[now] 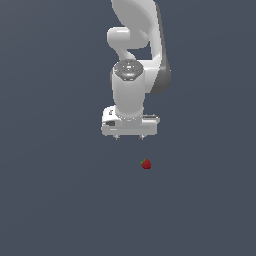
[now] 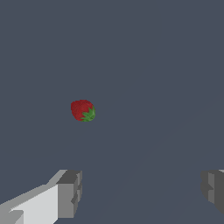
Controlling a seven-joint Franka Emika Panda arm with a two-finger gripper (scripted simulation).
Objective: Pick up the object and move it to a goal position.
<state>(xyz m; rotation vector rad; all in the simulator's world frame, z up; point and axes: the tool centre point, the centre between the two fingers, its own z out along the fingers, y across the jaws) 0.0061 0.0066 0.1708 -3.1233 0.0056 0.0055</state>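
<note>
The object is a tiny red strawberry-like lump with a green top (image 1: pixel 145 164), lying on the dark grey floor. In the exterior view it sits below and slightly toward the exterior view's right of my white gripper (image 1: pixel 129 136), apart from it. The gripper points down, its two short fingertips spread wide with nothing between them. In the wrist view the strawberry (image 2: pixel 82 110) lies beyond the gripper (image 2: pixel 142 192), off the line between the two grey fingertips (image 2: pixel 70 192), nearer one finger's side. The gripper is open and empty, some way above the floor.
The white arm (image 1: pixel 136 45) rises behind the gripper toward the top of the exterior view. The flat dark grey floor (image 1: pixel 60 200) extends all around. No goal marker shows.
</note>
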